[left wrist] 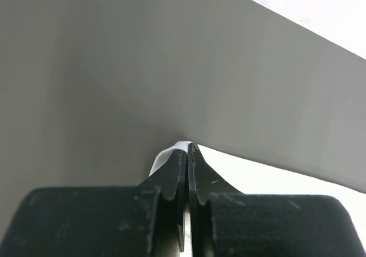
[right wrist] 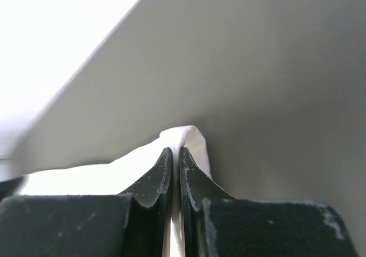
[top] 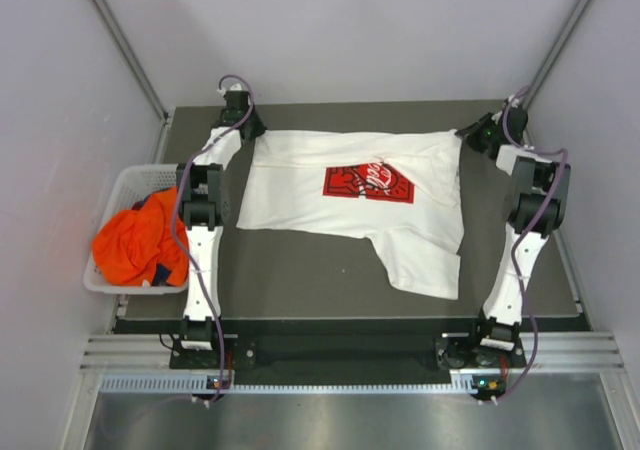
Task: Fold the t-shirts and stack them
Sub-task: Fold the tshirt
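Tightly pinched white t-shirt (top: 300, 185), left claw (left wrist: 187, 152), right claw (right wrist: 176, 152)

Pale walls (top: 350, 30) stand on three sides of a dark grey counter (top: 300, 270). Shiny metal rails (top: 350, 350) run along its near edge. The light is bright.

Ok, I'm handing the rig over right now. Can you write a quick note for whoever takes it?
Left gripper: shut on the far left corner of the white t-shirt.
Right gripper: shut on its far right corner.
White t-shirt: spread on the table, red print facing up, one part trailing toward the near right; not folded.
Orange t-shirt: bunched in the basket at the table's left.
Done: nothing folded or stacked yet.
Left to do: fold the white one, then fetch, fold and stack the rest.
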